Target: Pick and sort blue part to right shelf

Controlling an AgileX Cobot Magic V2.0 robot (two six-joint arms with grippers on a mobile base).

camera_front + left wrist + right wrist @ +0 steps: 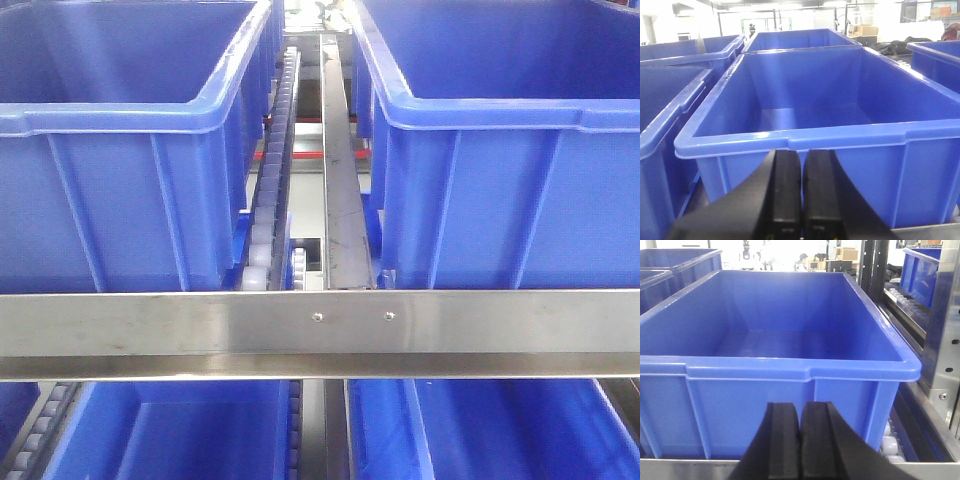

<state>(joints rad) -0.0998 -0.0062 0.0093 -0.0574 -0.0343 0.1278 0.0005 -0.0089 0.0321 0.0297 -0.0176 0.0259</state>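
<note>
No blue part shows in any view. My left gripper (802,155) is shut and empty, in front of the near wall of an empty blue bin (805,140). My right gripper (800,407) is shut and empty, in front of the near wall of another empty blue bin (790,372). In the front view the two bins stand on the upper shelf, left bin (130,120) and right bin (500,120). Neither gripper shows in the front view.
A steel shelf rail (320,330) crosses the front view, with a roller track (275,170) and a steel divider (340,170) between the bins. Lower blue bins (170,435) sit below. More bins (670,100) stand left; a steel post (945,330) and rollers (892,440) stand right.
</note>
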